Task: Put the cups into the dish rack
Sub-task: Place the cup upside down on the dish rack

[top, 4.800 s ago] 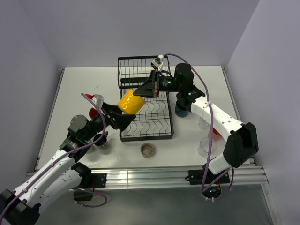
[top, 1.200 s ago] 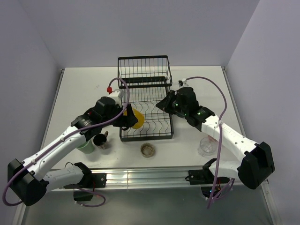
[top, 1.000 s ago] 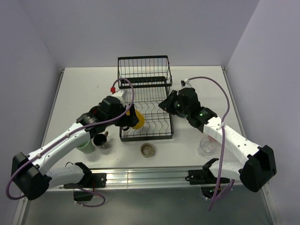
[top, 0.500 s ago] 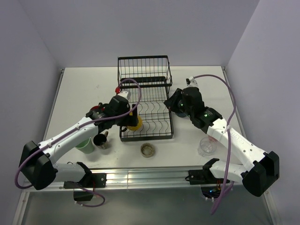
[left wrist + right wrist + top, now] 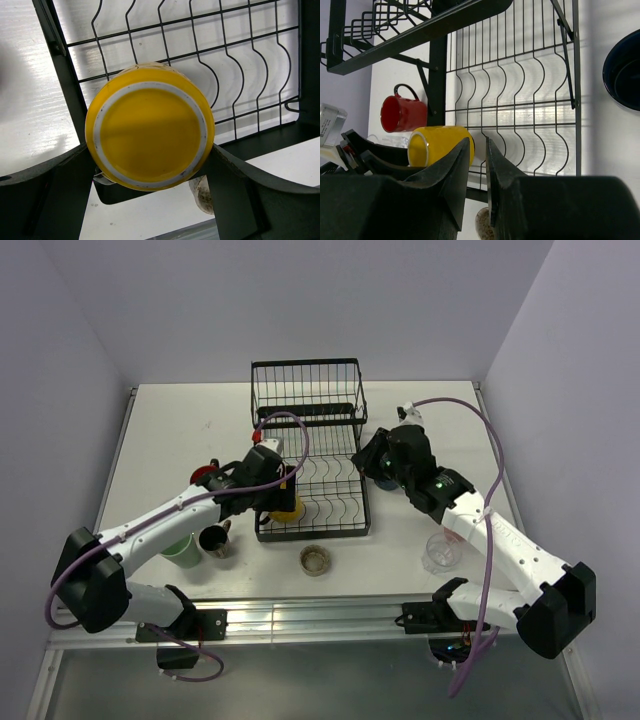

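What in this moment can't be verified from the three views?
1. Whether the yellow mug rests on the dish rack wires: its own base blocks the contact in the left wrist view, and the left gripper mostly covers it from above.
2. Navy mug: cut off by the right wrist view's right edge, mostly hidden under the right arm from above.
3. Brownish glass: too small in the top view to read any contents.

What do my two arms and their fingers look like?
Both the left arm and right arm have white links, black joints and a looping purple cable. The fingers are black, broad and tapering. Green lights dot the right arm's wrist.
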`<action>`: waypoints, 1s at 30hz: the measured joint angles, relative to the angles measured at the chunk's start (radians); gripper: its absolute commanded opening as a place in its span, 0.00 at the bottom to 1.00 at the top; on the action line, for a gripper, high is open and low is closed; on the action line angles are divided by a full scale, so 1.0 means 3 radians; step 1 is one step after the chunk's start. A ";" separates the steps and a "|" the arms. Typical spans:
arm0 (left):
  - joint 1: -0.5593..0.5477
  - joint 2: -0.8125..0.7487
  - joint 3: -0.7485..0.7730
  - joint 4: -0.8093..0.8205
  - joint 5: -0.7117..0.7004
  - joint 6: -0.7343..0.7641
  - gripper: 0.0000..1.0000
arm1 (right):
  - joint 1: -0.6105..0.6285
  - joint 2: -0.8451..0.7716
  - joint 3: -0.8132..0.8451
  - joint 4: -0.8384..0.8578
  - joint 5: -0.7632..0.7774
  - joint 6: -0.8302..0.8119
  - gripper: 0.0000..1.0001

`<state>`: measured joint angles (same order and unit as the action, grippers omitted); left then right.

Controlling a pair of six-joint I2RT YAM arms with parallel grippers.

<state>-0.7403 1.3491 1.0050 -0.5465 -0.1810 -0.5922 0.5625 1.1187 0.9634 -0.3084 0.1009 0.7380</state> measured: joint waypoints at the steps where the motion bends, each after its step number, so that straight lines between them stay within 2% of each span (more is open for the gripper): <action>1: 0.0000 0.0020 0.0005 -0.0005 -0.0005 0.0000 0.00 | 0.0000 0.0001 0.0000 0.0000 0.0008 -0.0001 0.27; 30: -0.0013 0.0458 0.0278 -0.0095 -0.0272 -0.0047 0.00 | 0.0000 0.0216 0.0111 -0.0053 0.0051 -0.0076 0.27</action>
<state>-0.7441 1.4864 1.0885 -0.5751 -0.2626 -0.6064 0.5625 1.1835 0.9966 -0.3244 0.1162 0.7151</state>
